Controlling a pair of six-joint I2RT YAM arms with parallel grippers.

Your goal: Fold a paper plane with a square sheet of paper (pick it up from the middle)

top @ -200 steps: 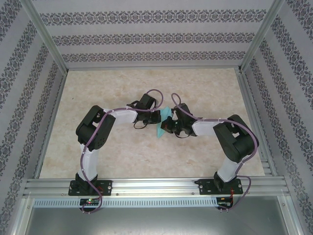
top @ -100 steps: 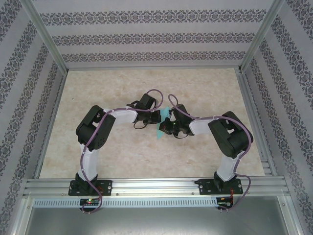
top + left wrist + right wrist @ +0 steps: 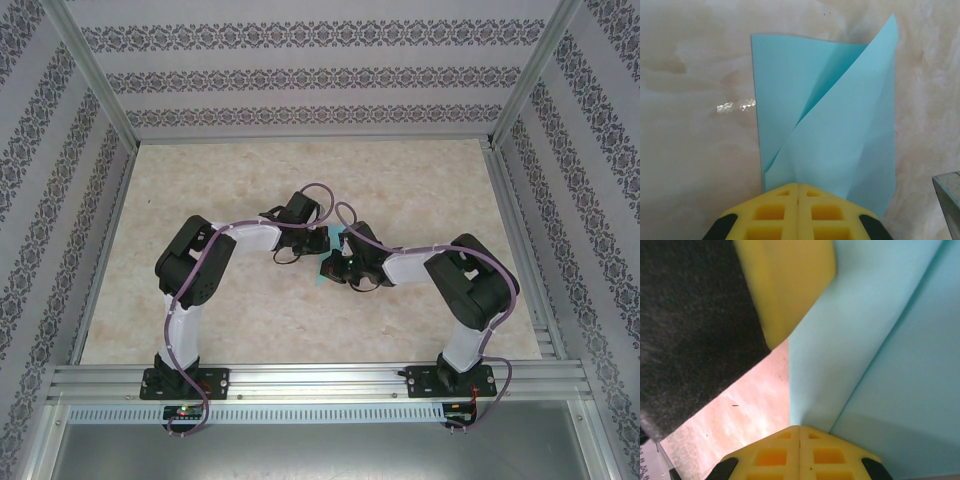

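Matt paper sheet [image 3: 840,140], glossy marble-look tbl [image 3: 695,160], matt yellow pads [image 3: 747,225], alu frame [image 3: 320,380]

Right hand [image 3: 799,432]: two yellow fingers at bottom centre, pressed flat against each other, seam closed.

Sheet of paper [image 3: 875,355]: turquoise, takes up the right side. Its left edge runs straight down to the fingertips. One crease slants from just right of the fingertips up toward the top right corner. A greyer shadow lies on the paper at bottom right.

Left hand [image 3: 782,295]: a yellow finger comes in from the top, its tip at the paper's left edge. Black housing [image 3: 690,325] sits blurred beside it.

Counter [image 3: 747,417]: pinkish marbled wedge, lower left.
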